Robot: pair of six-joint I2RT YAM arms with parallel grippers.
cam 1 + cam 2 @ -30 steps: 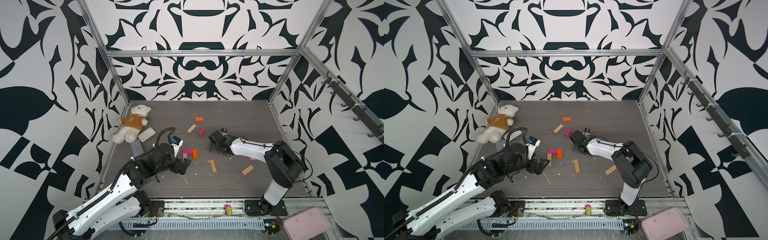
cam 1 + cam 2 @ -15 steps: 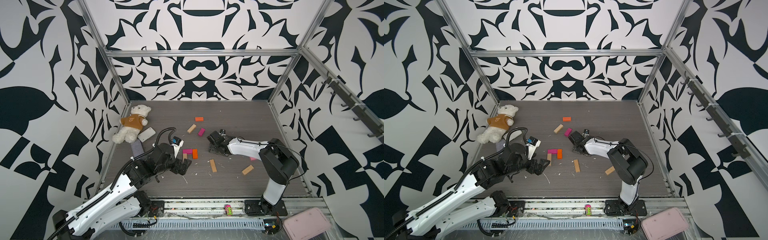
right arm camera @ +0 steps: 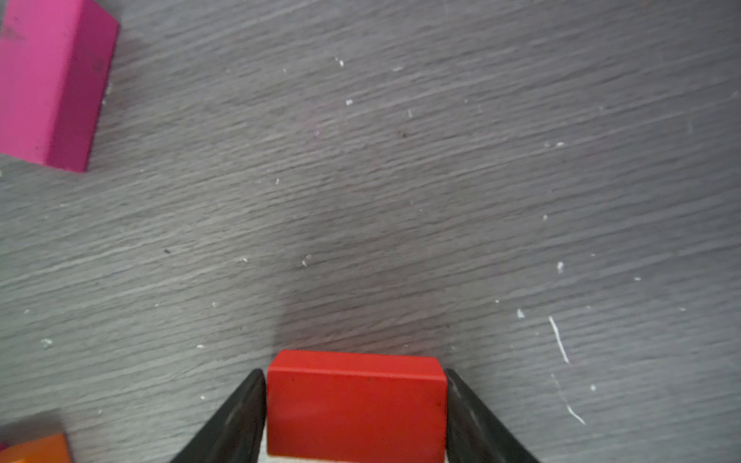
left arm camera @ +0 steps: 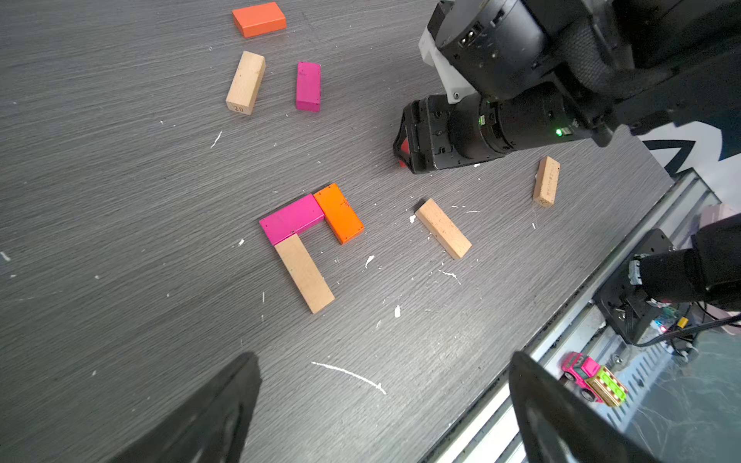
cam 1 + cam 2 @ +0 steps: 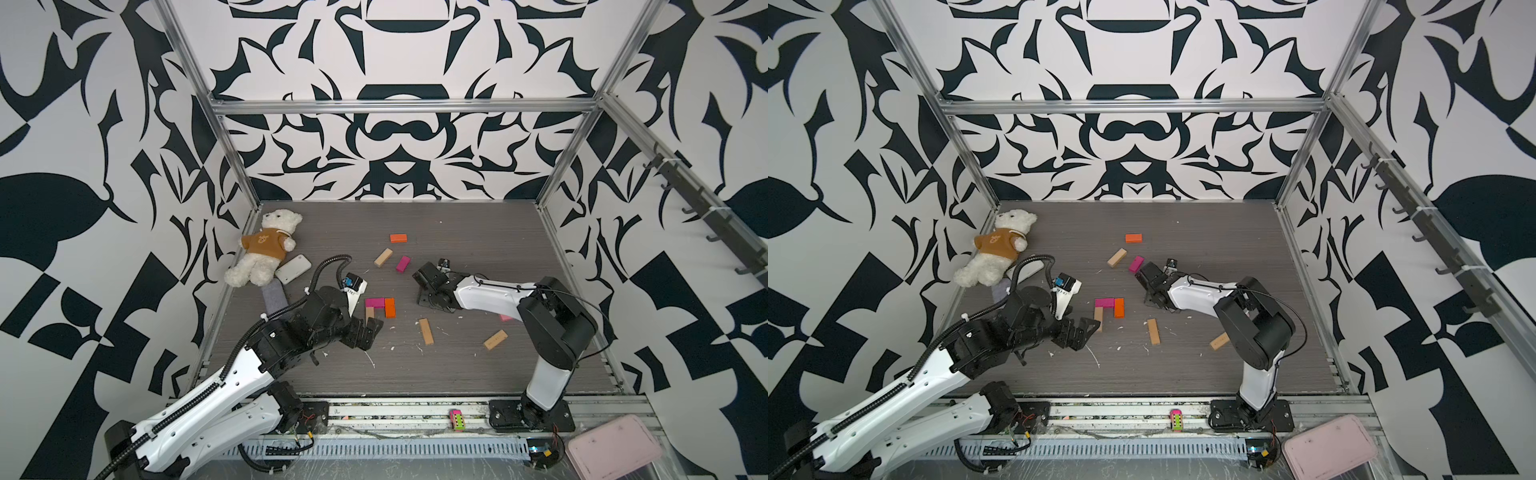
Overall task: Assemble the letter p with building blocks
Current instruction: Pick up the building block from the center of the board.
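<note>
A partial figure lies mid-table: a magenta block [image 4: 292, 219], an orange block [image 4: 339, 213] and a tan block [image 4: 304, 273] joined in a hook shape, also seen in a top view. My left gripper [image 5: 368, 332] hovers open just in front of the tan block, nothing between its fingers [image 4: 240, 385]. To the right, my right gripper [image 5: 419, 287] is low on the table. Its jaws press both sides of a red block [image 3: 356, 405]. Loose blocks: orange [image 5: 398, 238], tan [image 5: 382, 257], magenta [image 5: 402, 264], tan [image 5: 426, 331], tan [image 5: 495, 339].
A teddy bear [image 5: 266, 249] and a white flat object [image 5: 293, 269] lie at the back left. A toy car [image 5: 456, 419] sits on the front rail, and a pink tray [image 5: 613, 449] is off the table's front right corner.
The right gripper has slid slightly left and its jaws have narrowed onto the red block. The left arm has not moved.
</note>
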